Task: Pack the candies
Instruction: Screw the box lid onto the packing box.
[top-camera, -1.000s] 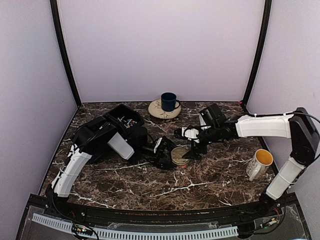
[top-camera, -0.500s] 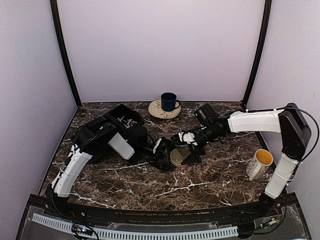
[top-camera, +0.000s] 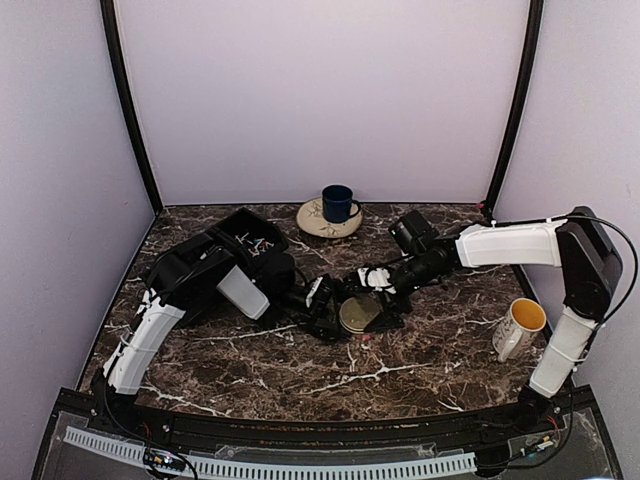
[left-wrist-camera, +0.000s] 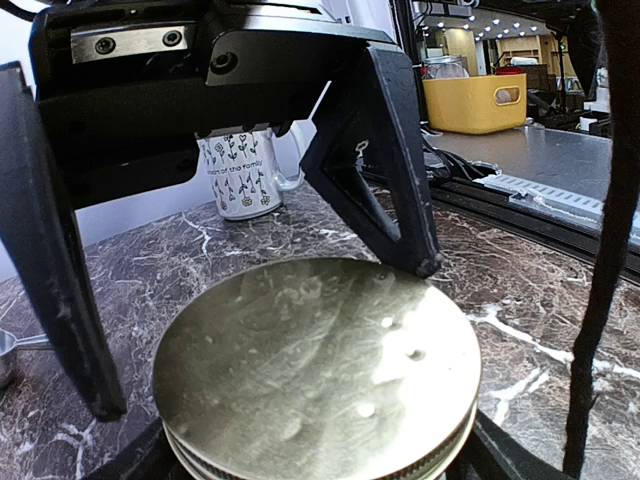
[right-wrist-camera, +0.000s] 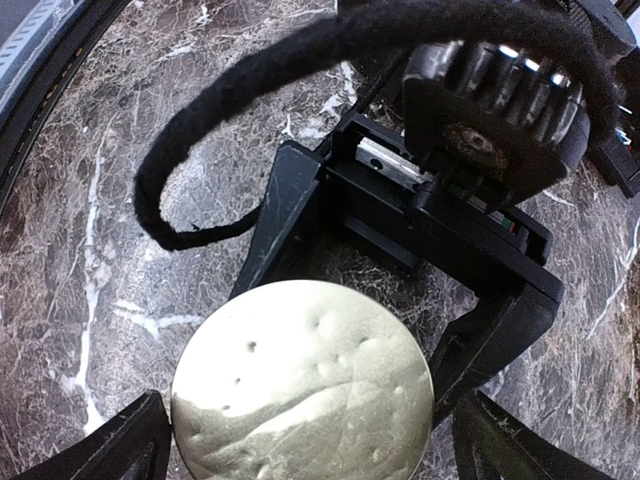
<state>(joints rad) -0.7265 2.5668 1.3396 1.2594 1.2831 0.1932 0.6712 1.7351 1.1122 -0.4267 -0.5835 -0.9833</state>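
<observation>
1. Presumably ahead of a turn on the cap: right gripper (left-wrist-camera: 262, 338) spread to its widest, one black wedge-shaped finger (left-wrist-camera: 380, 160) on each side of the gold-lidded jar (top-camera: 358, 314), neither seen pressing the rim.
2. Crosswise to that pair: left gripper (right-wrist-camera: 345, 345) closed against the jar's sides lower down, by the look of it as a brace against spinning or skidding.
3. Between both pairs of fingers: a round metal lid (left-wrist-camera: 320, 370), dull brassy gold, shallow dents and fine scratches on top, ribbed around the edge. Screwed down or merely resting: cannot tell. Glass beneath hidden, so contents unknown.
4. Just outside the jaws: glossy dark marble-patterned table (top-camera: 400, 370) with white veins, smooth and probably slippery, one more reason for the brace.
5. Over the left gripper's body: a slack loop of fuzzy black cable (right-wrist-camera: 300, 60), close enough to count as a possible snag.
6. Well apart from the jaws, beyond the left arm's elbow: candies (top-camera: 257, 243), mere specks of colour lying in a black tray (top-camera: 235, 222), shapes too small to make out. Judged not yet packed.
7. Farther out: a blue mug (top-camera: 337, 203) on a patterned plate (top-camera: 312, 222) at the far edge; a white mug (top-camera: 520, 328), yellow inside, floral print outside, off to the right arm's side.
</observation>
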